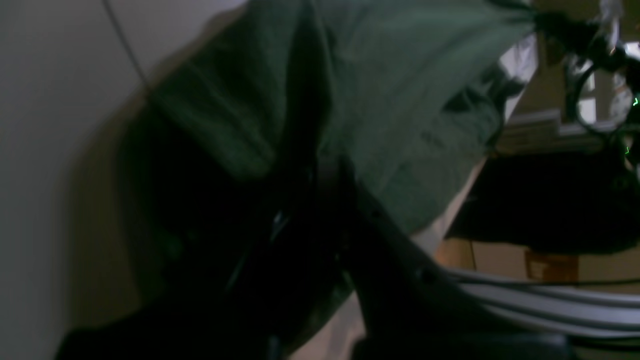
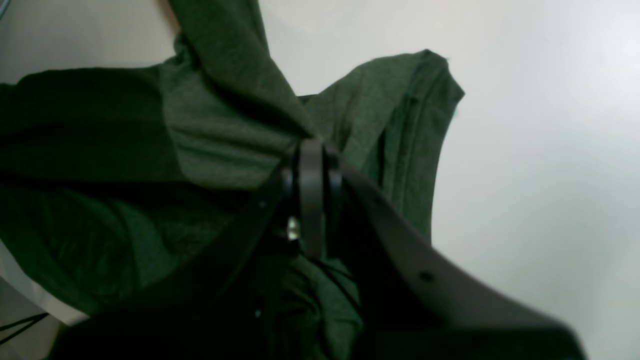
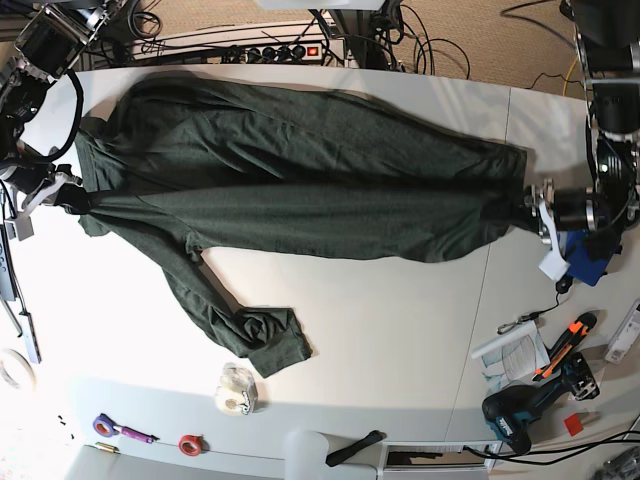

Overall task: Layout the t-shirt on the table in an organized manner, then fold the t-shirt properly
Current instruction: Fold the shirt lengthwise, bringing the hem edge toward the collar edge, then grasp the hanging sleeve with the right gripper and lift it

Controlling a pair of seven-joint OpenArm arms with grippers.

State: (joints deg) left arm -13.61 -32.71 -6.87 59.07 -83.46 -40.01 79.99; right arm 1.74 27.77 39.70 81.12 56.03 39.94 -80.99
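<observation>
The dark green t-shirt is stretched lengthwise across the white table, doubled along a crease through its middle. One sleeve trails toward the front edge. At the base view's left, my right gripper pinches one end of the shirt. The right wrist view shows that gripper shut on bunched t-shirt fabric above the table. At the base view's right, my left gripper holds the other end. Its dark fingers are closed in the t-shirt's cloth.
A tape roll, a purple marker and a red ring lie near the front edge. At the front right sit a paper, an orange tool and a teal drill. Behind the table are a power strip and cables.
</observation>
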